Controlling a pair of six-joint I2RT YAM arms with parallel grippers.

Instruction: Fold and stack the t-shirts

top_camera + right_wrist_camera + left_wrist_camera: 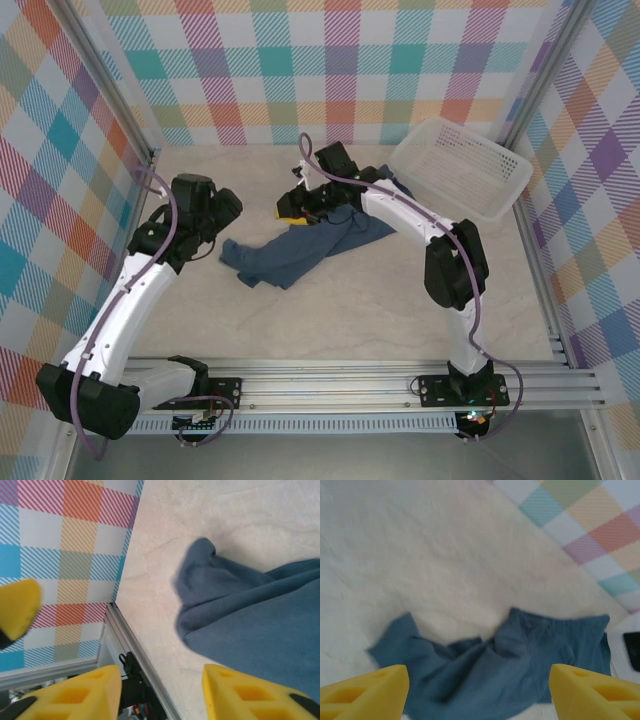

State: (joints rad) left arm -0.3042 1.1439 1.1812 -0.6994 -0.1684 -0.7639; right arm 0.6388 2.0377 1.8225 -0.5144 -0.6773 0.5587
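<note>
Handling of the t-shirt (300,250): soft, light, limp cloth by the look of it. It should drape and fold wherever it is lifted, keep no shape of its own, and drag over the surface rather than slide as one piece. It is not fragile.
Where the t-shirt lies: crumpled near the middle of the bench (350,330), running from a low left corner up to the right. Its far end passes under the right arm, near the white mesh basket (470,195).
Shape now: bunched and creased, with layers overlapping. I cannot tell which flap is a sleeve and which is the hem.
Left tool (479,692): fingers well apart, nothing between them, hanging above the near edge of the cloth.
Right tool (161,685): fingers apart and empty, over bare bench just beside a rumpled blue lobe.
Where to take hold: at two outer edges or corners well apart, one per tool, pinching a single layer so the cloth can be pulled flat before folding. A pinch in the bunched middle would likely lift several layers at once.
Risk: a thin edge may slip from a shallow pinch, and a lifted corner may carry the whole heap with it.
</note>
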